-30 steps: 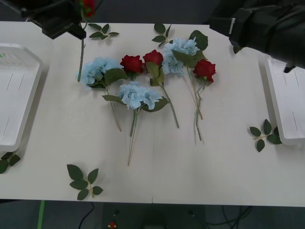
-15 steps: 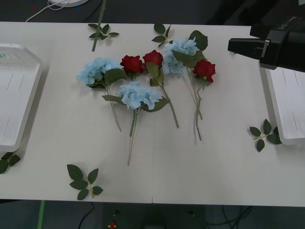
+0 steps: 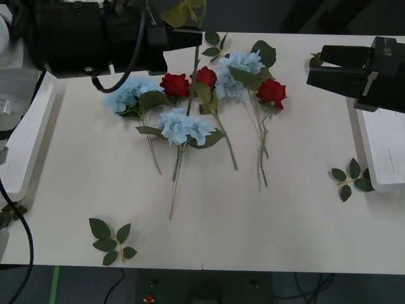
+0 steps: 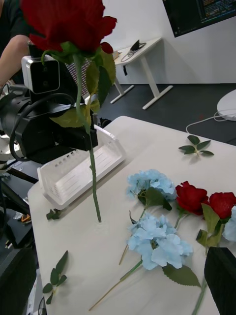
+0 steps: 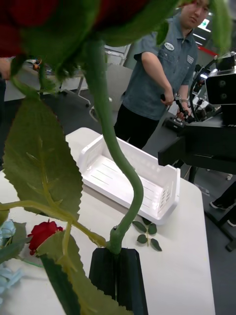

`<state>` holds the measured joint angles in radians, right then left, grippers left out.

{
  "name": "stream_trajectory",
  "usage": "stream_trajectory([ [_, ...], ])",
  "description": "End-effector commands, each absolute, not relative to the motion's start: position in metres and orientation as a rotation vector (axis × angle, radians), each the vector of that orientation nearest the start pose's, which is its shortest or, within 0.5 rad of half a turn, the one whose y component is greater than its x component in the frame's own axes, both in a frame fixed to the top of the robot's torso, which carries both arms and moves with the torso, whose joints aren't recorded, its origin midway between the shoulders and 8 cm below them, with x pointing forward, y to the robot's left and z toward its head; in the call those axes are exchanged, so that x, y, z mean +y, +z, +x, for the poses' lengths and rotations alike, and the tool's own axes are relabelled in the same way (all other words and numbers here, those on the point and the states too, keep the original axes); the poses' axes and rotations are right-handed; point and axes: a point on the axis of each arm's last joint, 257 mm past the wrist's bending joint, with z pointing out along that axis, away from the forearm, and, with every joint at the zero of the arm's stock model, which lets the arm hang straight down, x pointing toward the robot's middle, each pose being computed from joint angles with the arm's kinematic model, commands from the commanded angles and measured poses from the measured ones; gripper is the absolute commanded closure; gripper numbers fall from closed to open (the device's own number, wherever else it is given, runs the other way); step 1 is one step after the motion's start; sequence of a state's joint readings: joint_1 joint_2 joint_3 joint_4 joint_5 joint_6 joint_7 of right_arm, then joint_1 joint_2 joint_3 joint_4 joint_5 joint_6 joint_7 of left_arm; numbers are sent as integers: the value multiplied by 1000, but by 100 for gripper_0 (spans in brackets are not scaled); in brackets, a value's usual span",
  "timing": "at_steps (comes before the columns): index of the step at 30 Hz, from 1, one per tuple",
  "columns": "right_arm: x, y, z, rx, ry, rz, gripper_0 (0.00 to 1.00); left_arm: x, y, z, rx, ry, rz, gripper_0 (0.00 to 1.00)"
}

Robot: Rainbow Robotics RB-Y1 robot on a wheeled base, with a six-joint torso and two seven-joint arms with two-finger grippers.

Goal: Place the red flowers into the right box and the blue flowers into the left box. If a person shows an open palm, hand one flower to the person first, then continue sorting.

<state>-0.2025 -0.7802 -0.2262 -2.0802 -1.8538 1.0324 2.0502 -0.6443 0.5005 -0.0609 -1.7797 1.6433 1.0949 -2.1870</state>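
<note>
- 1 red rose (image 4: 66, 19) is pinched at its stem by the left gripper (image 5: 117, 256) — fingers pressed together.
- It should be carried level, high above the table flowers, to the right box (image 3: 386, 142).
- The right gripper's (image 3: 316, 69) fingers are open.

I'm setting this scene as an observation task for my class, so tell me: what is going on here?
A two-armed robot is sorting artificial flowers. Its left gripper has its fingers shut on the stem of a red rose, held upright above the table. Three red roses and three blue hydrangeas lie on the table. The right gripper hovers near the right box. Both the right box and the left box look empty.
</note>
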Motion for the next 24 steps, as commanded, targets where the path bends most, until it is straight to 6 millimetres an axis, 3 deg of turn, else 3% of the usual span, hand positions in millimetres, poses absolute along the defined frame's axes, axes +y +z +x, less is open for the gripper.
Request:
stream_trajectory([
  [1,-143,23,405,1527,846,-856,0,-28,39,441,1414,-1035,1021,100],
  [7,-133,10,409,1506,822,-921,0,-74,29,436,1406,-1141,965,100],
  [13,-121,-14,421,1538,843,-924,0,-113,44,422,1350,-1240,904,100],
  [17,-112,-32,427,1569,857,-897,0,-126,57,414,1318,-1283,890,100],
  [24,-103,-39,431,1571,854,-887,0,-126,58,413,1316,-1301,880,100],
])
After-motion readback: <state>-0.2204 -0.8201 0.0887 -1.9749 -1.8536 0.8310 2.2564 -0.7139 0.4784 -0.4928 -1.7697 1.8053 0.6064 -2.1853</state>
